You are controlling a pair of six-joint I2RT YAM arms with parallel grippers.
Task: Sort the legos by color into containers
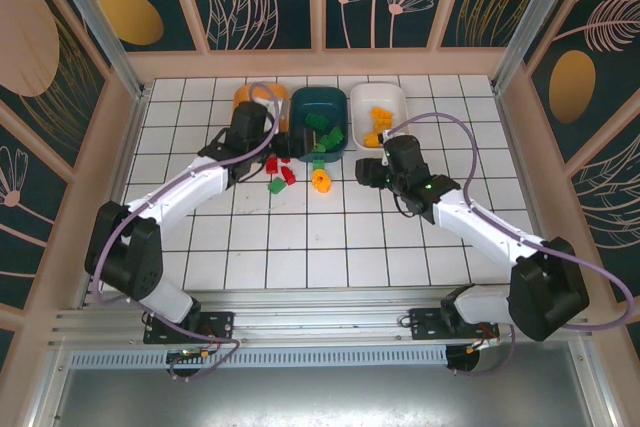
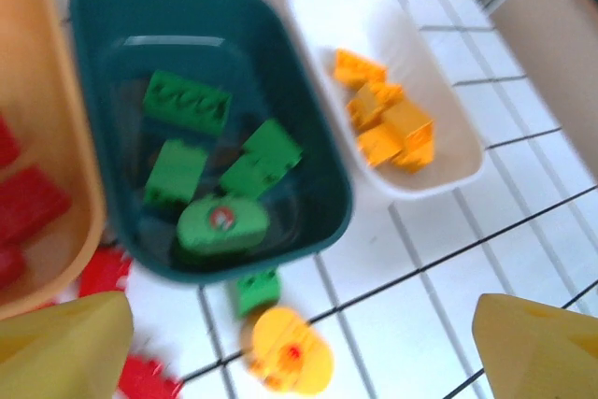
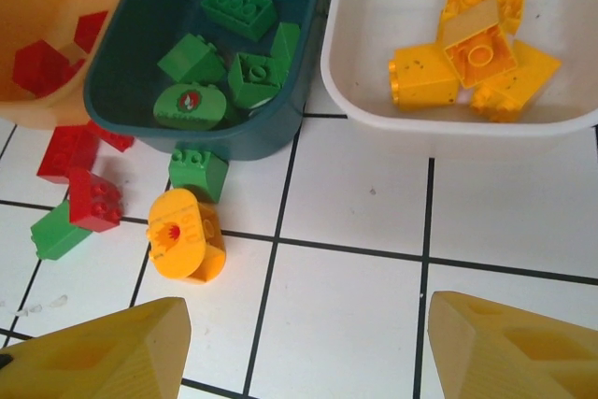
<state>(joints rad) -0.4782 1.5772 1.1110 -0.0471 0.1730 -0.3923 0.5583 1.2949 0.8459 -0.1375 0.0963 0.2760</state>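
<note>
Left gripper (image 2: 299, 324) spread | right gripper (image 3: 306, 324) spread | rounded yellow lego (image 3: 187, 235), perhaps touching studded green brick (image 3: 198, 173)

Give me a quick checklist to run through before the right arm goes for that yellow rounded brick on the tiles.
1. Right gripper open and empty: ok.
2. Left gripper open and empty: ok.
3. Yellow rounded brick lying loose on the tiles, ahead of the right gripper: ok.
4. Gap between it and the green brick beside the teal tray: cannot tell.
5. White tray holds only yellow-orange bricks: ok.
6. Free floor left in the white tray: ok.
</note>
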